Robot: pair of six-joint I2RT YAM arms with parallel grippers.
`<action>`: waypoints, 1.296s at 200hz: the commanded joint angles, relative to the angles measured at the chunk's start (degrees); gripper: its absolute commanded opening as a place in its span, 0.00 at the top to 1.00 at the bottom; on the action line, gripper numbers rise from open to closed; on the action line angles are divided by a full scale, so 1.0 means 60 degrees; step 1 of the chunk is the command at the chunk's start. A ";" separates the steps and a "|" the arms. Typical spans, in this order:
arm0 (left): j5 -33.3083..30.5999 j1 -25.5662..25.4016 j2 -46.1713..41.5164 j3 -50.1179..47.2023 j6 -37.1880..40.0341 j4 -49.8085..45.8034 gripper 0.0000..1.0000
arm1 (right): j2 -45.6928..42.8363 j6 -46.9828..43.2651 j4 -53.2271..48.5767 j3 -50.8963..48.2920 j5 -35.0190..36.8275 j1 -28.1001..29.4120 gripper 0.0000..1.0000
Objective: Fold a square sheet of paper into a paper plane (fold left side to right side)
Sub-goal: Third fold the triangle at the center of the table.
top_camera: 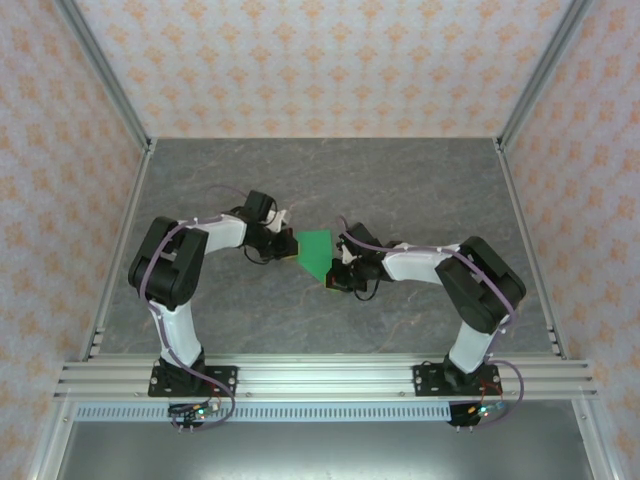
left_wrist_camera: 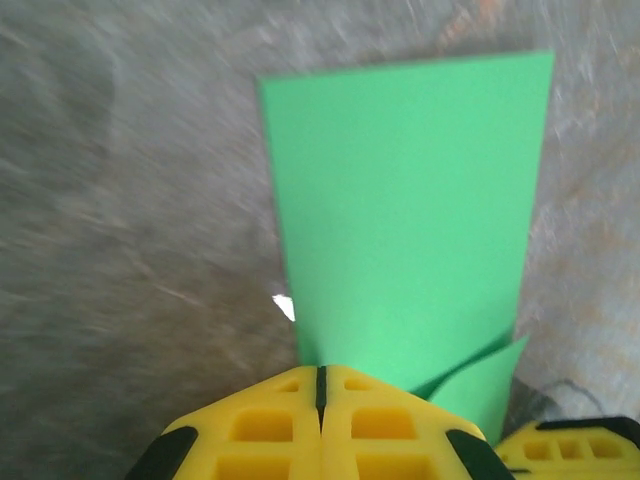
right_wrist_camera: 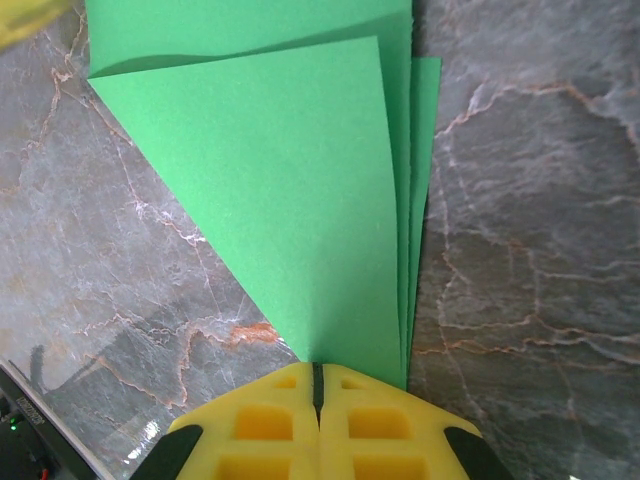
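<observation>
My left gripper (left_wrist_camera: 321, 372) is pressed fully closed, the two yellow pads meeting with no gap, and the near edge of the green sheet of paper (top_camera: 318, 250) runs in between their tips, so I have it pinched there. My right gripper (right_wrist_camera: 317, 368) is closed just as tight, and the narrow end of the sheet, several layers stacked, tapers into its tips, so I hold that end too. The sheet sits over the middle of the grey marbled table (top_camera: 400, 180), folded into a wedge with one slanted edge, a loose flap bowing up from the layer beneath. My left gripper is just left of the table's middle and my right gripper just right of it and nearer the table's front edge
</observation>
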 commanded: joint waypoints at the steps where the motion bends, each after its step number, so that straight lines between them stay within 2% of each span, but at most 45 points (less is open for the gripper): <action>1: -0.1072 0.0204 -0.0557 0.0308 0.0521 -0.0662 0.93 | 0.0434 -0.0167 -0.1499 -0.0446 0.1045 -0.0087 1.00; 38: -0.0686 0.0167 -0.1909 0.0024 0.0213 -0.0698 0.92 | 0.0382 -0.0129 -0.1333 -0.0417 0.1014 -0.0087 1.00; 54: -0.0437 -0.0116 -0.2253 -0.0219 -0.0074 -0.0491 0.92 | 0.0405 -0.0139 -0.1313 -0.0386 0.1014 -0.0088 1.00; 89: -0.0296 -0.1489 -0.1898 -0.0217 -0.0378 -0.0314 0.92 | 0.0443 -0.0116 -0.1261 -0.0328 0.0984 -0.0079 1.00; 114: -0.0277 -0.2007 -0.1254 -0.0183 -0.0626 -0.0035 0.92 | 0.0435 -0.0115 -0.1254 -0.0313 0.0970 -0.0079 1.00; 151: -0.0343 -0.2154 -0.0488 -0.0193 -0.0750 0.0145 0.91 | 0.0442 -0.0101 -0.1255 -0.0241 0.0940 -0.0087 1.00; 211: -0.1643 -0.2158 0.0168 -0.0032 -0.0501 -0.0658 0.92 | 0.0405 -0.0129 -0.1417 -0.0189 0.0829 -0.0088 1.00; 259: -0.2104 -0.2160 0.0528 -0.0074 -0.0388 -0.0927 0.92 | -0.0102 -0.0142 -0.1914 -0.0517 0.0830 -0.0088 1.00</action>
